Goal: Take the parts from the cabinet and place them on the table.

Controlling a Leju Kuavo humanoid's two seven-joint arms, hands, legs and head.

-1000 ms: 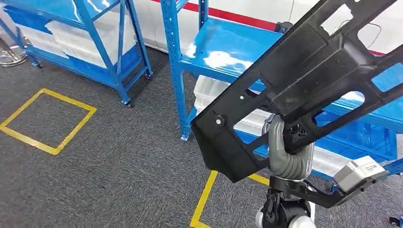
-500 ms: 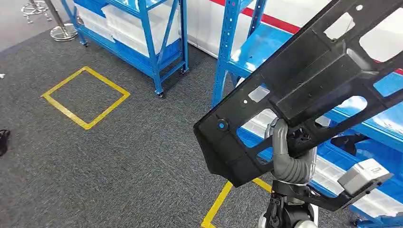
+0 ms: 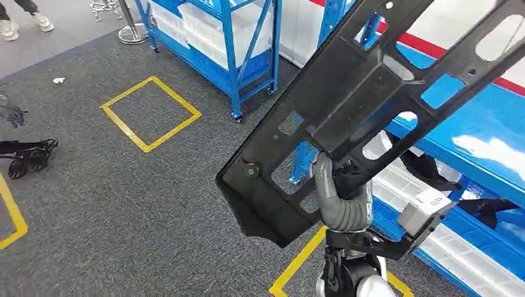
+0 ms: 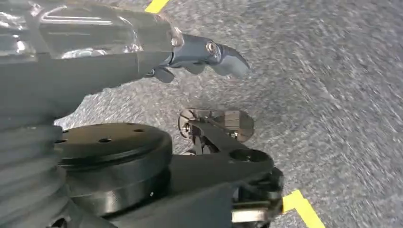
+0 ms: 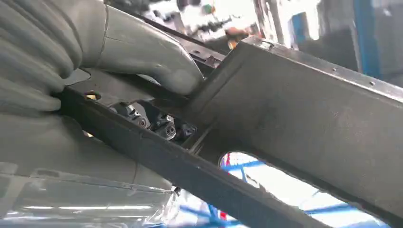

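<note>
Grey carpet [image 3: 142, 204] spreads under me, marked with yellow tape squares [image 3: 150, 112], and blue shelving racks [image 3: 238, 43] stand ahead and to my right. A white bin [image 3: 216, 28] sits low in the far rack; a blue shelf board [image 3: 489, 136] of the nearer rack runs along the right side.

My right hand [image 3: 337, 192] grips the big black part [image 3: 365, 105], a long frame with cut-out windows. It rises tilted from its lower end near my wrist up toward the top right corner, over the nearer rack's shelf. From the head view I see the grey thumb wrapped up over one of its bars. The right wrist view adds the close detail: the thumb [image 5: 142, 52] pressed flat on the part's [image 5: 294, 128] upper face, and darker fingertips [image 5: 157, 124] tucked beneath a rail, so the bar is clamped between them.

My left hand [image 4: 199, 54] appears in the left wrist view, hanging over carpet, its dark fingers slightly curled and apart, holding nothing.

Room to move lies on my left, where the carpet is broad. At its far left edge lie the black feet of another robot and, further up, a person's shoes [image 3: 25, 21]. On the right the part's upper edge is close to the rack uprights.
</note>
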